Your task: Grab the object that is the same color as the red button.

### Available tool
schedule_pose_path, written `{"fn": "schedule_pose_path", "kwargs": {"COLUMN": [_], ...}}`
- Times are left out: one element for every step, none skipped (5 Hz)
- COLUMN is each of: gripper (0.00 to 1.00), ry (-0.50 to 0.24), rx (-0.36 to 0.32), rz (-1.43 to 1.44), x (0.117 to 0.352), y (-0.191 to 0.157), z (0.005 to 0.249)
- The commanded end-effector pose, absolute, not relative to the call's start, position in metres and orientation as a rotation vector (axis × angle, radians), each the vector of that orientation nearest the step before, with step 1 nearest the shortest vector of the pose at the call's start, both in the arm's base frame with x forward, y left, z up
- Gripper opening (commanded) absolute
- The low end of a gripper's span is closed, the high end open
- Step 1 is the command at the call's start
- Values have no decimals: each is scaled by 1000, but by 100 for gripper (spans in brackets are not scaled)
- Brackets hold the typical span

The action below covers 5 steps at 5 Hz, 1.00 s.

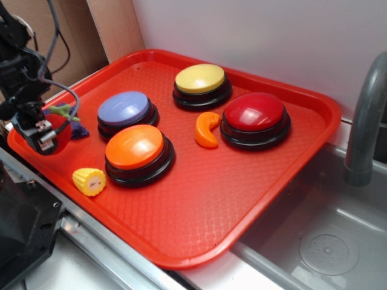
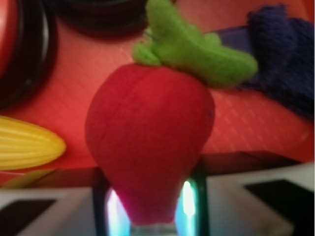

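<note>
The fuzzy red toy fruit (image 2: 150, 142) with green leaves (image 2: 197, 54) fills the wrist view, its narrow end pinched between my two jaws. In the exterior view the fruit (image 1: 58, 134) sits in my gripper (image 1: 45, 138) at the tray's left edge, apparently just above the tray. The gripper (image 2: 150, 209) is shut on it. The dark-red dome button (image 1: 254, 113) on its black base stands at the tray's right side, far from the gripper.
A red tray (image 1: 199, 229) holds an orange button (image 1: 135, 147), a purple button (image 1: 124, 109), a yellow button (image 1: 200, 79), an orange crescent toy (image 1: 207, 130), a yellow toy corn (image 1: 89, 180) and a purple toy (image 1: 80, 129). A sink and faucet (image 1: 363, 127) are at the right.
</note>
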State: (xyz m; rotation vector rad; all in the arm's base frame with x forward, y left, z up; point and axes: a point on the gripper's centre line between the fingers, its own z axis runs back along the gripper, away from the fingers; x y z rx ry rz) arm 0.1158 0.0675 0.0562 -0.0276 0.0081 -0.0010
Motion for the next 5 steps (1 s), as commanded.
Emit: {"fn": "schedule_pose_path", "kwargs": {"gripper": [0, 0, 0, 0, 0], "ry": [-45, -44, -62, -71, -69], "rx": [-1, -22, -40, -36, -55], "rz": [-4, -48, -94, -135, -118], "x": [134, 143, 149, 153, 153], "y": [36, 14, -6, -22, -27], "z": [113, 126, 133, 138, 134]}}
